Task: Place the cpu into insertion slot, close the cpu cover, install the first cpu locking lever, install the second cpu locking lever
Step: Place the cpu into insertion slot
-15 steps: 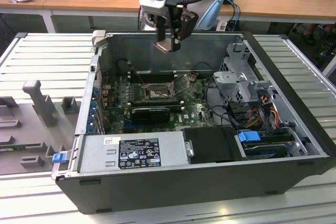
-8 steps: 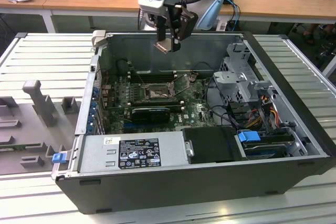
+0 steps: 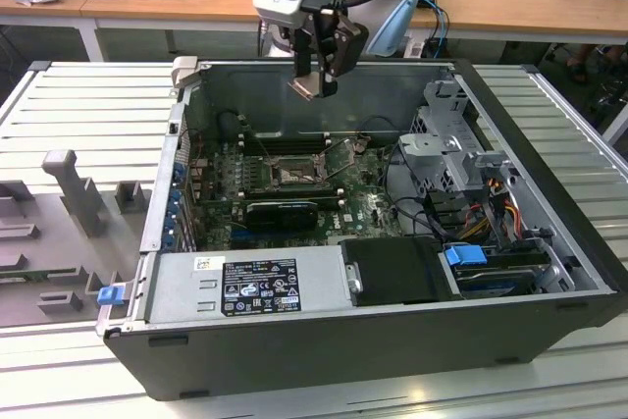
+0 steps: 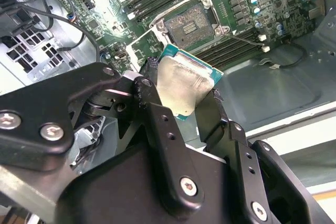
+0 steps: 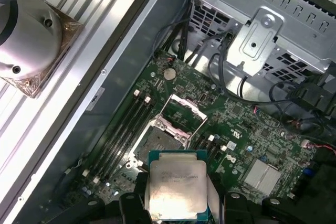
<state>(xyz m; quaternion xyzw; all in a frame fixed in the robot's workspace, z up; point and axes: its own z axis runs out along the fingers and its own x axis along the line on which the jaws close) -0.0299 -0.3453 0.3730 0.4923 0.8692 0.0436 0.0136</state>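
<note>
Fingers (image 4: 157,114) of the gripper (image 4: 179,94) clamp the cpu (image 4: 184,80), a pale silver square edged green, above the slot (image 4: 190,23). The exterior view shows it high over the case (image 3: 392,340); the first wrist view shows the raised cover (image 5: 181,113).

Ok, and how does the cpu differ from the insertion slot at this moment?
The cpu is pale silver with a teal edge; the insertion slot is dark in the middle inside a metal rim. The cpu is clamped in the gripper, up above the board; the insertion slot sits fixed on the green board with no chip in it. Both are square and look about equally wide.
</note>
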